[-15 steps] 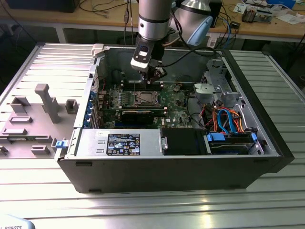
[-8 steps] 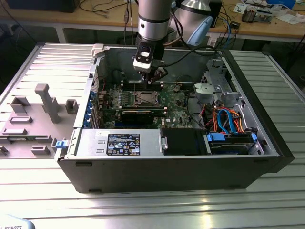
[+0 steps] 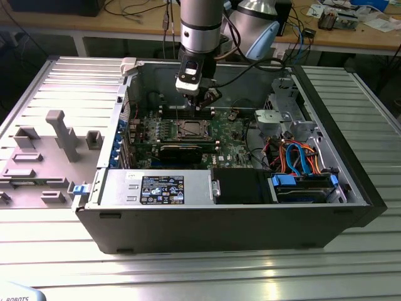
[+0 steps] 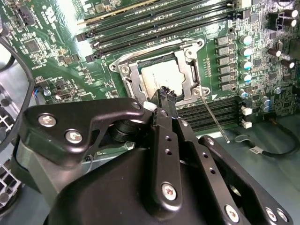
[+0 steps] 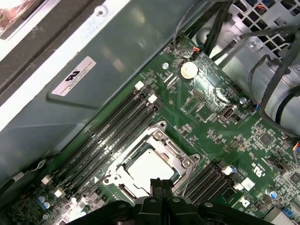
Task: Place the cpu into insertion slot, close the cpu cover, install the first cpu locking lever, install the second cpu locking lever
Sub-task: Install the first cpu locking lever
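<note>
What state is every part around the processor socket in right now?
cpu: seated flat, showing through the cover's window.
cpu cover: closed down over the cpu.
locking lever: apparently unlatched, sticking out past the cover.
gripper: shut, empty, above the cover's edge.
computer case: side open.

An open computer case (image 3: 238, 219) lies on a metal table (image 3: 188, 269). The gripper (image 3: 203, 100) hangs inside, near the insertion slot's (image 3: 190, 130) far side. A grey tray (image 3: 37, 169) lies on the exterior view's left.
</note>
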Robot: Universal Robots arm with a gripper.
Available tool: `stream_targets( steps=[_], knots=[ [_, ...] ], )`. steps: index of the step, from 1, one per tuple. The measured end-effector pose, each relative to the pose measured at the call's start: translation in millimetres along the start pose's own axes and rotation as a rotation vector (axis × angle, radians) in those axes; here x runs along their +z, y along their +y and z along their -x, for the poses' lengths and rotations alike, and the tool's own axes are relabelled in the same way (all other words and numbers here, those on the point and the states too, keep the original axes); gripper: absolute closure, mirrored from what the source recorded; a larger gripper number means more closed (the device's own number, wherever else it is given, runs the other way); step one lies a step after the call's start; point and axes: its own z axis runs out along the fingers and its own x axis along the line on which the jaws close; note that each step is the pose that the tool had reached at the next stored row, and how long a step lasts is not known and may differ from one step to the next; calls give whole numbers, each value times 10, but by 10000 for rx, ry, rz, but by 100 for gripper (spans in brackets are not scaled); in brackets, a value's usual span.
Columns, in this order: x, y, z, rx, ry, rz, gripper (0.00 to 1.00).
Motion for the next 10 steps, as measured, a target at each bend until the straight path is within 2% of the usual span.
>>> stream_targets(
  steps=[3, 4, 6, 8, 10],
  knots=[
    [1, -1, 1, -1284, 15, 7, 89],
    [1, -1, 1, -1537, 18, 9, 89],
    [1, -1, 1, -1854, 21, 11, 89],
    [0, -5, 4, -2386, 14, 24, 89],
    [-17, -7, 2, -2430, 4, 33, 89]
  ],
)
